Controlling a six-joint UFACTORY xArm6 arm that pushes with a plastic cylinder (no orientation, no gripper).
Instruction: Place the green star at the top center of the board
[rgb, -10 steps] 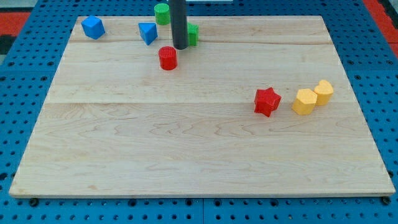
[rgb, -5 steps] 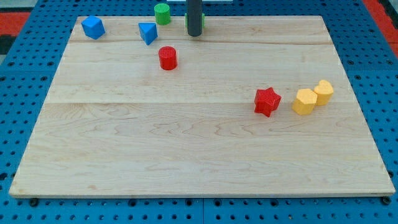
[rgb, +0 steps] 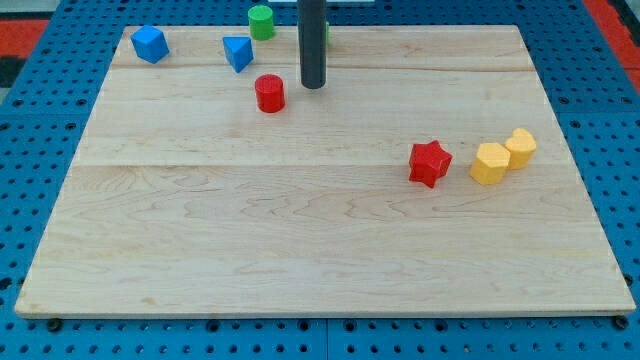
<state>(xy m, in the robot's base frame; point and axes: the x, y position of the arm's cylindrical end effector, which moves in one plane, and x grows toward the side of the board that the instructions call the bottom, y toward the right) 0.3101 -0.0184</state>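
Camera view, my tip (rgb: 313, 86) moved toward the camera, green star (rgb: 326, 32) now behind rod

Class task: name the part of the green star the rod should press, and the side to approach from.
No gripping here, only pushing. The green star shows as a sliver behind the rod, near the board's top edge. My tip stands below it. Press its lower face, coming from the view's bottom, probably gently.
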